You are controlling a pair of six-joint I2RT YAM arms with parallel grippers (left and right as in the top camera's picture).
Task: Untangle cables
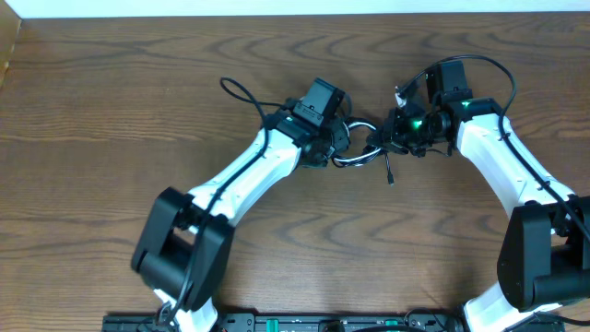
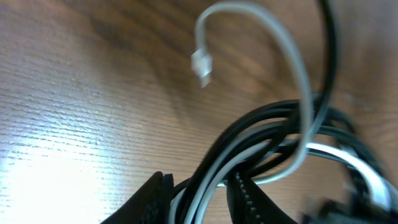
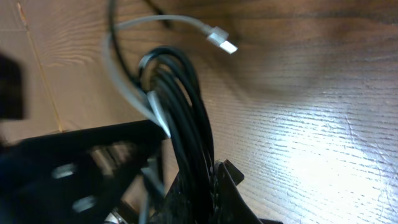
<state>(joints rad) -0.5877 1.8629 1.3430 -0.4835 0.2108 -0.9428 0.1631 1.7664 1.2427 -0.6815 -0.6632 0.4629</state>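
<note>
The black and white cables (image 1: 358, 148) hang as one tangled bundle between my two grippers at the table's middle. My left gripper (image 1: 337, 140) is closing on the bundle's left side. In the left wrist view black and white strands (image 2: 249, 149) run between its jaws (image 2: 200, 198), and the white cable's plug (image 2: 201, 64) curls free above. My right gripper (image 1: 391, 138) is shut on the right side. In the right wrist view the black loops (image 3: 185, 106) pass into its jaws (image 3: 198, 190), with the white plug (image 3: 222, 41) beyond. A black plug end (image 1: 389, 175) dangles toward the table.
The brown wooden table (image 1: 111, 101) extends all around. The left arm's own black wire (image 1: 241, 92) loops out behind its wrist. A pale wall strip (image 1: 277, 7) borders the far edge. The arm bases stand at the near edge.
</note>
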